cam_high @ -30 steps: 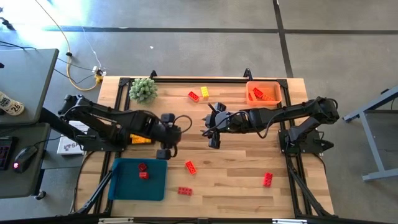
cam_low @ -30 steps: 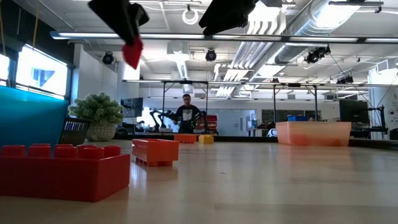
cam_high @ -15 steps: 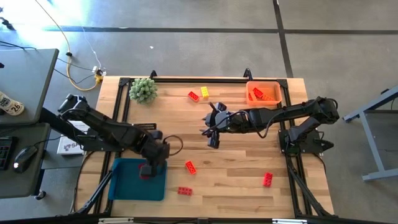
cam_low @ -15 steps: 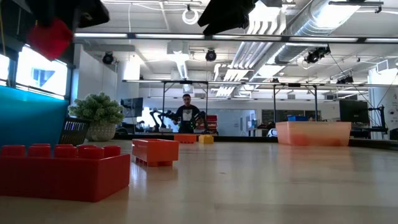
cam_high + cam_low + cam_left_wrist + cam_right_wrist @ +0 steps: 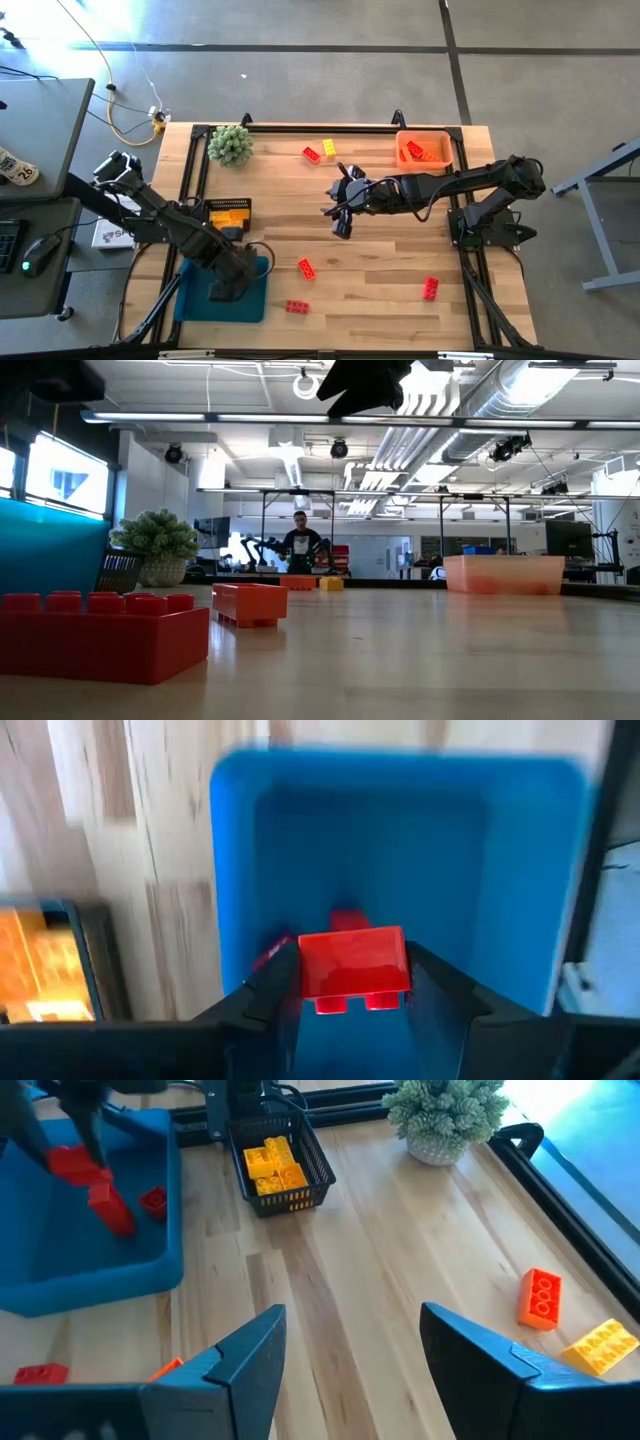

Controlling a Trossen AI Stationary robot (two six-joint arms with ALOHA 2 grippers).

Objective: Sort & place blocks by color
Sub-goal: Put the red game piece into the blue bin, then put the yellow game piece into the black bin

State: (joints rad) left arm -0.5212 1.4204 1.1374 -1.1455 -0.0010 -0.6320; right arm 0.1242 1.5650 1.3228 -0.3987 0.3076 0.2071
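Spanning the left hand (image 5: 350,985), red block (image 5: 352,963) lies crosswise.

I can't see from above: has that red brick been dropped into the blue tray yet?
Not yet. The left gripper holds the red brick between its fingers above the blue tray.

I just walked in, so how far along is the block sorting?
Partly done: yellow blocks fill the black basket. In hand: the left gripper holds a red block over the blue tray. Left: blocks on the table; right gripper open.
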